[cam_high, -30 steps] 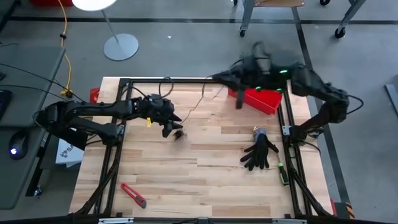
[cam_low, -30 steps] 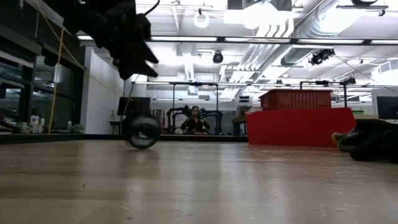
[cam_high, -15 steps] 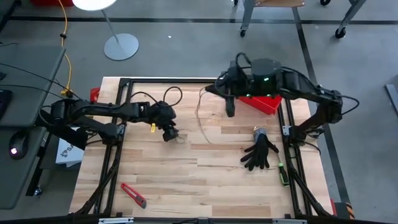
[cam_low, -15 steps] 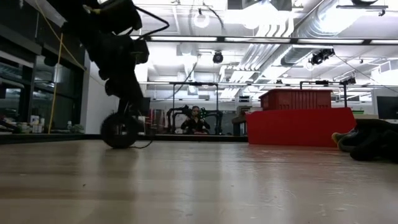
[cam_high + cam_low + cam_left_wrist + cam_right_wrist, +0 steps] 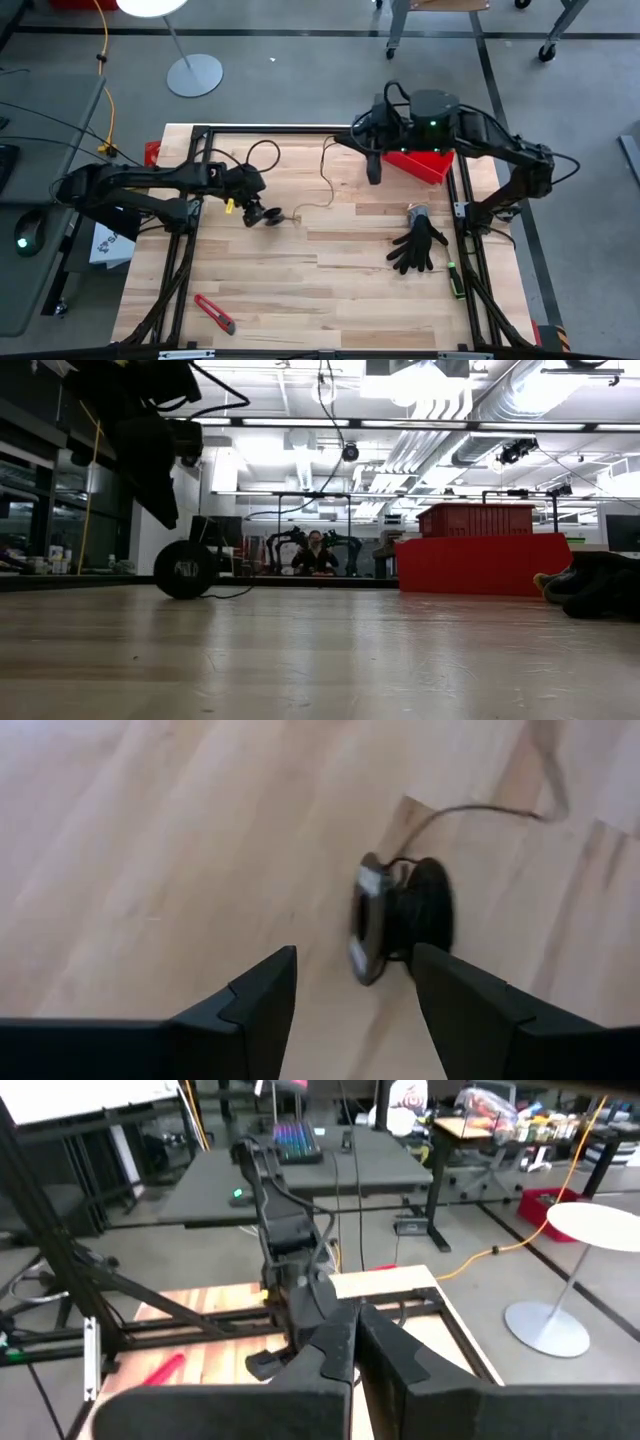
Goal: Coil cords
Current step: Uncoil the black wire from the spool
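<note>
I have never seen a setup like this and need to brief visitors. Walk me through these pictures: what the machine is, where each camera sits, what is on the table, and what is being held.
This is a two-armed robot at a wooden table. One picture looks straight down, one looks level across the tabletop, and each wrist carries a camera looking past its own fingers.

The left gripper is open, just above a small black spool that stands on edge on the table, not gripped. A thin cord runs from the spool up to the right gripper, which is shut and raised near the back of the table; the cord seems to hang from it.

Also on the table: a red bin, a black glove and a red cutter.
</note>
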Motion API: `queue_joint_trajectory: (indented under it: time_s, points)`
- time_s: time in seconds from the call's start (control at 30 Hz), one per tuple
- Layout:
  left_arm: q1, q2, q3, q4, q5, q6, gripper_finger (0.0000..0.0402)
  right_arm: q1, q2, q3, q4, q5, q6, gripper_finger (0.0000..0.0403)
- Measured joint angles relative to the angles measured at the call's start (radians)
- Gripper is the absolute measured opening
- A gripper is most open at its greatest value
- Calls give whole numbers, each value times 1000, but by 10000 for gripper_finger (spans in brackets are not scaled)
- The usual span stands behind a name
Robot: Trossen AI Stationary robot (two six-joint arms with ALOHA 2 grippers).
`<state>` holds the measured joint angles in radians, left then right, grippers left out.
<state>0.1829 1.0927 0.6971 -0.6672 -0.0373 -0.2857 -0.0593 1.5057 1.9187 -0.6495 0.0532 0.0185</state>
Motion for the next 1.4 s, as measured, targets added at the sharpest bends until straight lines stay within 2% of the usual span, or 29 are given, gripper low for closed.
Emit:
queue_joint_trajectory:
  time_s: [0.13, 0.47, 0.7, 0.97, 1.1, 1.4]
  points:
    - [11, 40, 0, 41, 2, 1, 192, 0, -3, 0, 4, -1, 0, 0]
    - [33, 169, 0, 104, 74, 45, 153, 0, -2, 0, 2, -8, -4, 0]
    - [33, 170, 0, 123, 68, 44, 127, 0, -2, 0, 2, -9, -4, 0]
    - [33, 170, 0, 120, 80, 45, 38, 1, -2, 0, 3, -11, 0, 0]
    - [33, 170, 0, 122, 80, 54, 11, 1, -2, 0, 2, -12, 0, 0]
    - [33, 169, 18, 107, 108, 29, 1, 1, -2, 0, 2, -18, -1, 0]
